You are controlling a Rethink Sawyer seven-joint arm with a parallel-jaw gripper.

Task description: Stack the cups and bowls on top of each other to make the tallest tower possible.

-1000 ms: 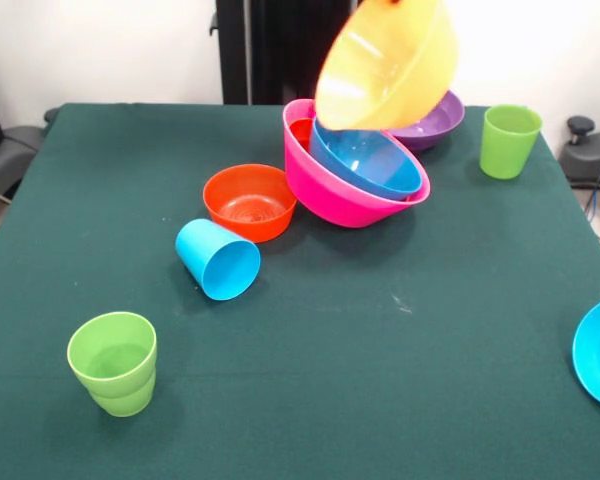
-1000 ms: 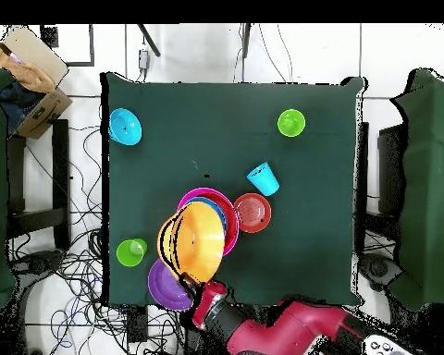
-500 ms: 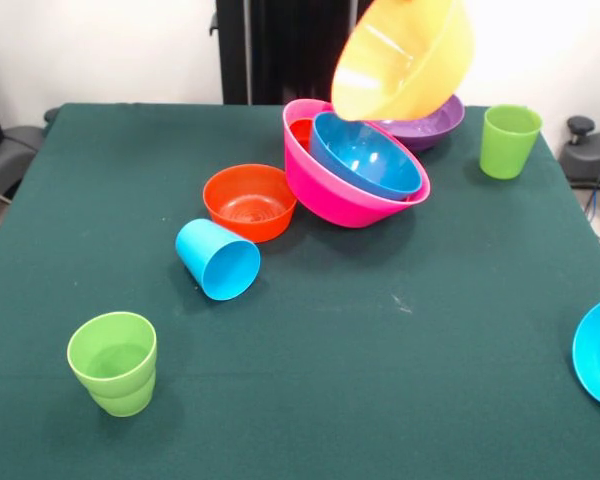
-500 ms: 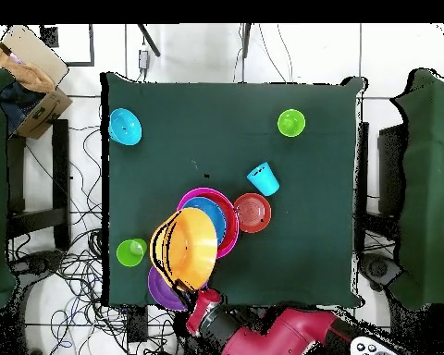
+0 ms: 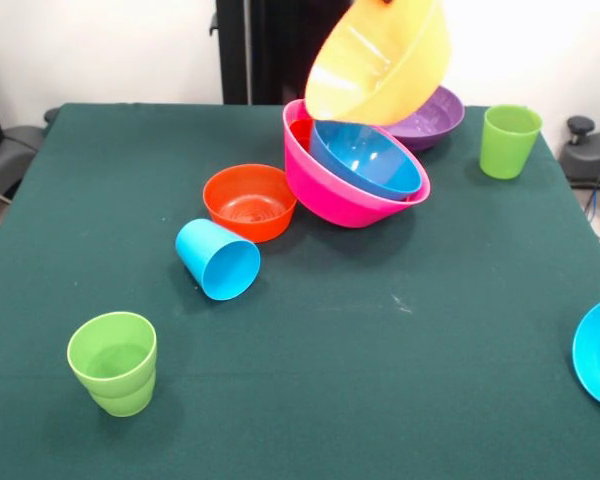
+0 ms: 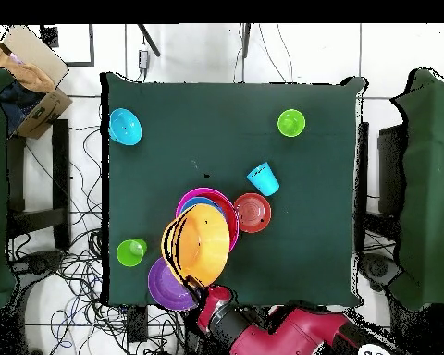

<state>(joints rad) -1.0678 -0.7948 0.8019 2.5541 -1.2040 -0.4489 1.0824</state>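
Stacked so far: pink bowl [image 5: 355,195] holding a blue bowl [image 5: 365,158], with a red-orange rim just showing behind; that is the whole tower. In the air, tilted above it: orange bowl [image 5: 380,62], carried by my gripper [image 6: 210,298], though I cannot tell how the grip sits. Loose on the table [image 5: 310,380]: purple bowl [image 5: 435,115], red-orange bowl [image 5: 248,201], small blue bowl [image 5: 598,350], blue cup [image 5: 218,260] on its side, two green cups [image 5: 113,362] upright, well apart. Most remains.
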